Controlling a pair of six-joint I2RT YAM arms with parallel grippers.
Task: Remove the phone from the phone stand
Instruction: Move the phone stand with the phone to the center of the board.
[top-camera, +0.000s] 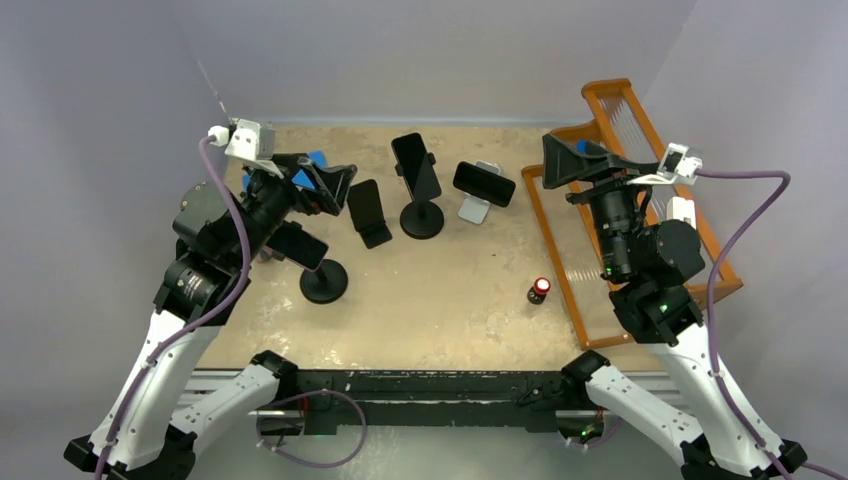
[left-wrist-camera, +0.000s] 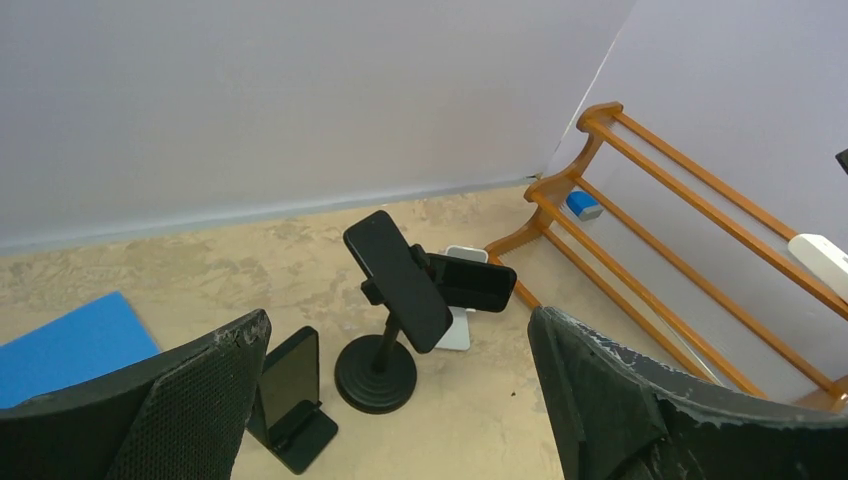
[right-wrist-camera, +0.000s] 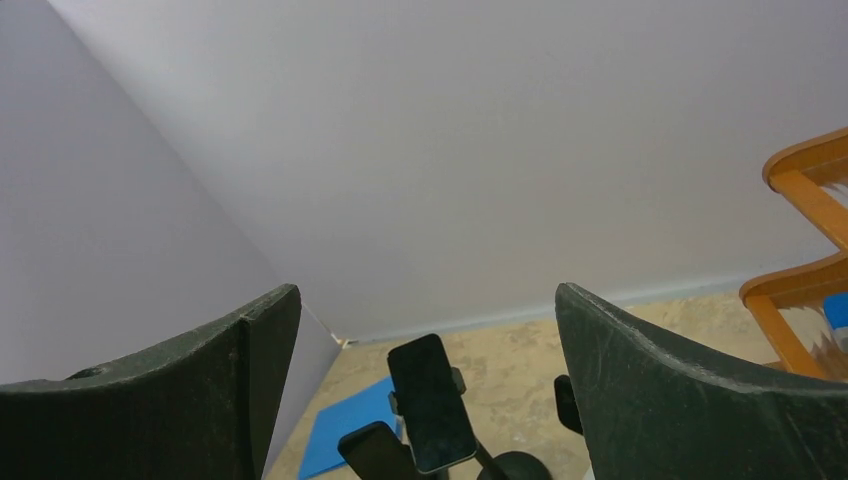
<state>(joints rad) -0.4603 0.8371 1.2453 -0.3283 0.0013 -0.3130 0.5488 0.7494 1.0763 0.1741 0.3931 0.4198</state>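
**Phone** (top-camera: 415, 165) – black, screen dark, clamped tilted in the cradle of a black pole stand (top-camera: 421, 220) with a round base. It is found ahead of the left gripper (top-camera: 335, 186), framed between that gripper's fingers (left-wrist-camera: 190, 400) in the left wrist view and clear of both. From the right gripper (top-camera: 558, 165) it is also seen ahead, well apart across the table.

**Left gripper** – fingers spread wide, nothing held.

**Right gripper** – fingers (right-wrist-camera: 680, 390) spread wide, nothing held. It is raised over the inner edge of a wooden rack (top-camera: 700, 235).

**Other items**
- A second phone (top-camera: 484, 184) is laid sideways on a white stand (top-camera: 473, 210), beyond the pole stand from the left gripper and between the two grippers.
- A third phone (top-camera: 364, 200) is leaned on a low black stand (top-camera: 375, 238), just beside the left gripper's fingertips.
- A fourth phone (top-camera: 298, 245) is mounted on a second round-based stand (top-camera: 323, 282), behind the left gripper and under its arm.
- A blue mat (left-wrist-camera: 70, 345) is laid flat to the left of the left gripper.
- A small red-capped bottle (top-camera: 539, 291) is stood behind the right gripper, just beside the rack's rail.
- A white object (top-camera: 682, 210), kind not discernible, is lodged on the rack next to the right arm.
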